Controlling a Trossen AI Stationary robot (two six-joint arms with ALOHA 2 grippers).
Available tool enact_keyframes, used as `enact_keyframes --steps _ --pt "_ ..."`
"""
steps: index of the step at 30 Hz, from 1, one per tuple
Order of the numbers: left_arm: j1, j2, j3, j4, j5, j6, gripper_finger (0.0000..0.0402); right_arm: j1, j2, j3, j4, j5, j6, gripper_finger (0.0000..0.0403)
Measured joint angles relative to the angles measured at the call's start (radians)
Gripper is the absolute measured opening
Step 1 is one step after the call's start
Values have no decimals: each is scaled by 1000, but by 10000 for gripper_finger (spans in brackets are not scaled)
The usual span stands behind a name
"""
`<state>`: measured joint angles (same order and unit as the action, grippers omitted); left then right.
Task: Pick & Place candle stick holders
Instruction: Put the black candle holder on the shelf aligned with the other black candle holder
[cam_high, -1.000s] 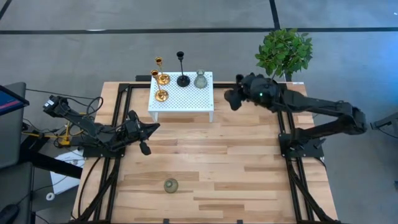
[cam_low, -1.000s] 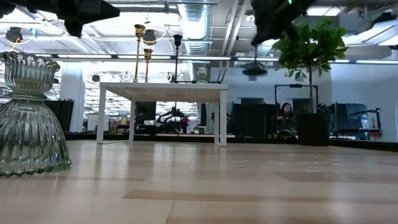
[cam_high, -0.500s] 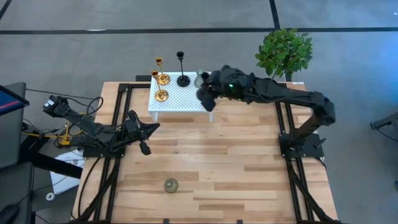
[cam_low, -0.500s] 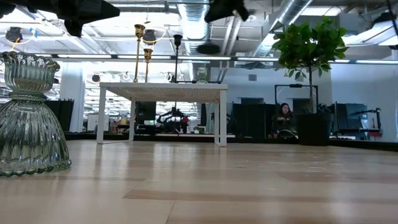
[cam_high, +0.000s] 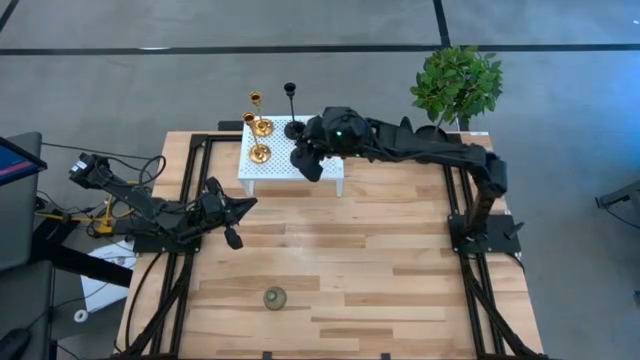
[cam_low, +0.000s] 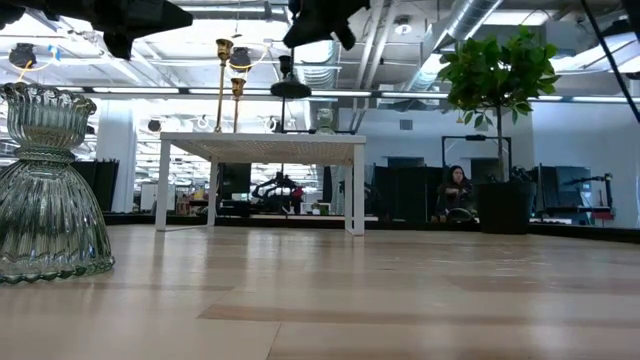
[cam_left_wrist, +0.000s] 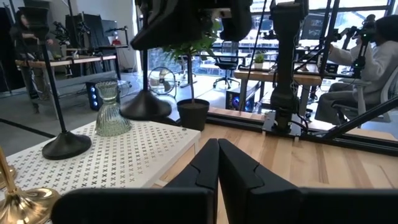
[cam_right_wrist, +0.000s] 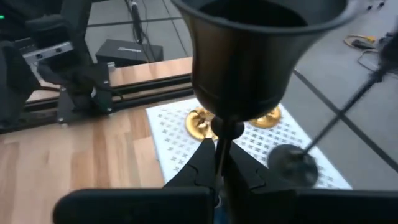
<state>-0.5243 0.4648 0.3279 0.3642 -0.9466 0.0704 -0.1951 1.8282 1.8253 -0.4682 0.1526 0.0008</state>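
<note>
My right gripper (cam_high: 309, 163) is over the white perforated stand (cam_high: 285, 158), shut on a black candle stick holder (cam_right_wrist: 249, 56). The holder's round base (cam_low: 290, 89) hangs above the stand top. On the stand stand two gold holders (cam_high: 259, 152), one black holder (cam_high: 293, 128) and a grey-green bottle-shaped one (cam_left_wrist: 112, 115), each on its base. Another grey-green holder (cam_high: 274, 297) stands on the wooden table near its front edge. My left gripper (cam_high: 236, 212) is shut and empty, above the table's left side. My right gripper pinches the black holder's thin stem (cam_right_wrist: 220, 144) between its two fingers, just below the cup. The fingers lie across the stem. The holder is upright and lifted clear, cup above the fingers, and its base (cam_left_wrist: 146, 109) hangs over the stand.
A potted plant (cam_high: 457, 85) stands at the table's far right corner. Black frame rails (cam_high: 190, 200) run along both table sides. People sit in the room beyond the table (cam_low: 455, 190). Bare wood lies between the stand and the near grey-green holder.
My right gripper has swung from beside the plant toward the table's left, carrying the black holder upright, and now stands over the white stand. The grey-green holder on the stand is now hidden under the arm in the high view.
</note>
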Motion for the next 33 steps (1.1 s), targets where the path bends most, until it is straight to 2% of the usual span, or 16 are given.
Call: enact_keyframes --steps 7,15,18,25,33 --pt "0 0 0 0 0 0 5 3 44 6 40 -63 0 0" --pt "0 0 0 0 0 0 8 -30 44 3 65 -51 0 0" --pt "0 0 0 0 0 0 5 -47 44 3 65 -78 0 0" --pt "0 0 0 0 0 0 7 -58 113 1 116 -107 7 0" --pt "0 0 0 0 0 0 7 -89 129 2 143 -97 3 0"
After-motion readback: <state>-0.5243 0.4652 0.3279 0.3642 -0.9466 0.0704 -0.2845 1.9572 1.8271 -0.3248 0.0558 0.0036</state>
